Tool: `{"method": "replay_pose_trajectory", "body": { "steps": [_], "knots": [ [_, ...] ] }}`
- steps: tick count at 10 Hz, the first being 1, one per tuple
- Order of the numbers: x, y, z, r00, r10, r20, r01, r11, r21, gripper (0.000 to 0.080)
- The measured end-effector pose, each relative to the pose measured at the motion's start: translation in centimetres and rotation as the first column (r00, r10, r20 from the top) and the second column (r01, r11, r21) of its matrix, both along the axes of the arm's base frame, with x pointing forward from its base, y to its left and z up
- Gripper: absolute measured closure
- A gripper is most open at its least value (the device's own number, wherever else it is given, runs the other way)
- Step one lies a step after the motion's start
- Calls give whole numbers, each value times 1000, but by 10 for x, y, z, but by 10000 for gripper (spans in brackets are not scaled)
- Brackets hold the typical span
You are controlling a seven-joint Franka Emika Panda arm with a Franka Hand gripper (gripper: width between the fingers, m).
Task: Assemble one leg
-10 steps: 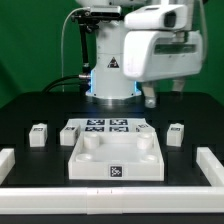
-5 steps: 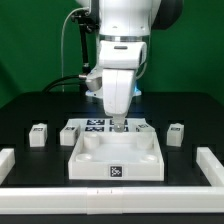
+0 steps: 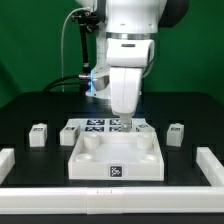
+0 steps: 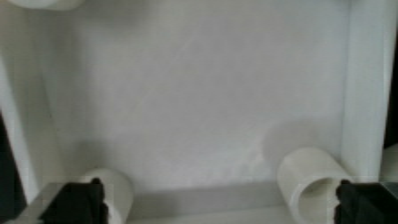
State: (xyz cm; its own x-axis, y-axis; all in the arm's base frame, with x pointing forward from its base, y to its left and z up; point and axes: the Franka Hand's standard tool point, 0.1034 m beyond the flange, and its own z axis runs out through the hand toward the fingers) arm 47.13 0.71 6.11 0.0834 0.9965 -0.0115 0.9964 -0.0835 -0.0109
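Four legs show in the exterior view, small white tagged blocks: two toward the left and two toward the right of the large white square part (image 3: 115, 160). My gripper (image 3: 124, 122) hangs over the back edge of that square part, apart from the legs. In the wrist view the gripper (image 4: 226, 205) is open and empty, its dark fingertips (image 4: 80, 203) wide apart. Below it lies the square part's white top (image 4: 196, 100) with three of its round sockets (image 4: 320, 178). A bit of one leg shows at the wrist view's right edge.
The marker board (image 3: 100, 127) lies flat behind the square part, partly hidden by my gripper. White rails stand at the exterior view's left (image 3: 6, 164), right (image 3: 213, 166) and along the front (image 3: 110, 202). The arm's base (image 3: 100, 85) stands at the back.
The arm has swung from a raised pose, turned to the right, down over the back of the square part. In the last half second it shifted slightly right. The legs have not moved.
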Motion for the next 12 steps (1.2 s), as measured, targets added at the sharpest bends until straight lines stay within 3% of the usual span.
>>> {"method": "replay_pose_trajectory", "body": {
  "steps": [2,6,8,9,10,11,12],
  "knots": [
    [-32,4,-22,1000,20,6,-20,1000,20,150],
    [-48,-22,-48,1000,15,-25,-14,999,33,150],
    [-48,-21,-52,999,11,-33,-10,999,36,150],
    [-48,-22,-52,999,11,-33,-10,999,36,235],
    [-48,-22,-52,999,11,-33,-10,999,36,372],
    [-48,-22,-52,999,11,-33,-10,999,36,372],
    [-48,-21,-52,999,11,-33,-10,999,36,559]
  ]
}}
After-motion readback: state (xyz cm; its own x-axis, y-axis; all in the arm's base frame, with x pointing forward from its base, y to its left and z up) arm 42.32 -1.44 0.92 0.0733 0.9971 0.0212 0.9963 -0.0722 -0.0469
